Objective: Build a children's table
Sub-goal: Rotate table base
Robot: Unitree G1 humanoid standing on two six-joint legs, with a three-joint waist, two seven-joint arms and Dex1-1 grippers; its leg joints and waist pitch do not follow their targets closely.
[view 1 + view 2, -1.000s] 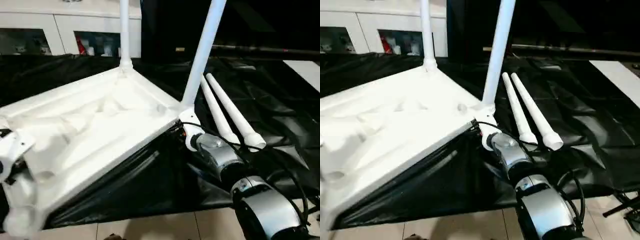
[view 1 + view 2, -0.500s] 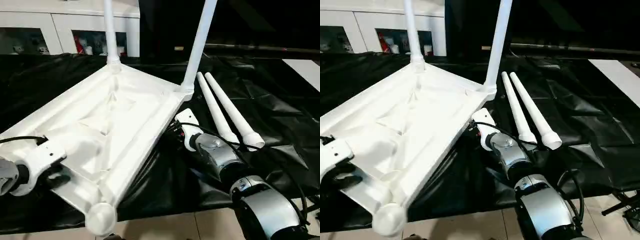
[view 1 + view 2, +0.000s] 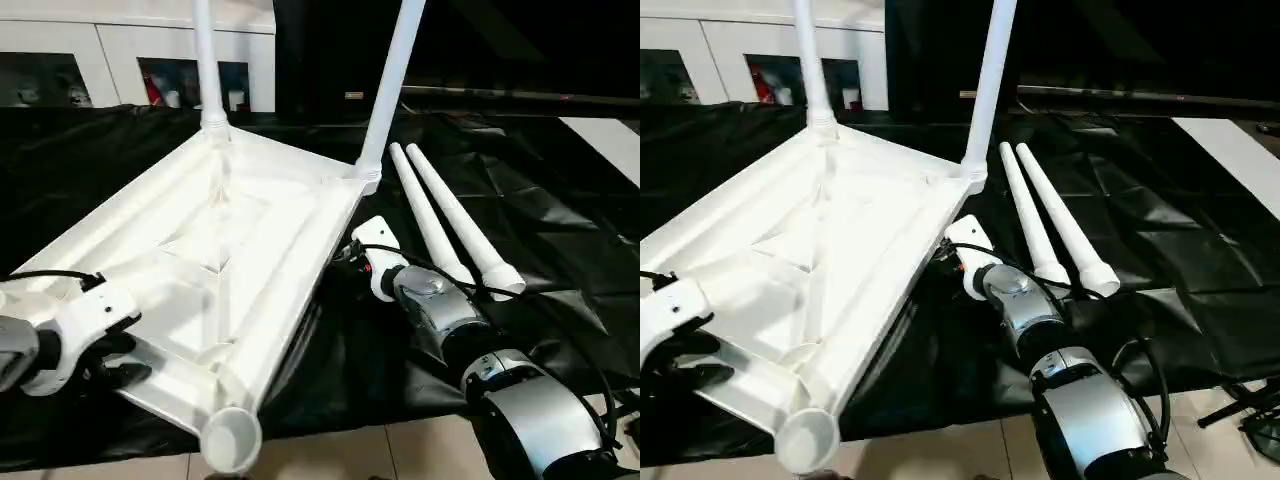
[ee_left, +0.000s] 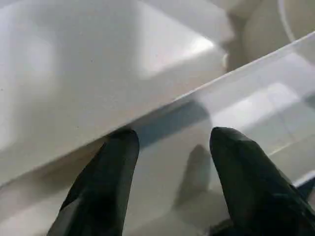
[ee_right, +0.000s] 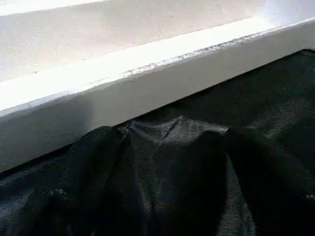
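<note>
The children's table (image 3: 240, 240) is lying upside down on the black-covered work table (image 3: 560, 200), two legs standing up from its far corners and two loose legs (image 3: 450, 225) lying beside it. The left gripper (image 4: 170, 142) is spreading its fingers at the tabletop's near rim, gripping nothing. The right gripper (image 5: 167, 142) is standing wide apart just beside the tabletop's side edge, holding nothing.

no readable text, label, brand, number or sign anywhere in these views.
</note>
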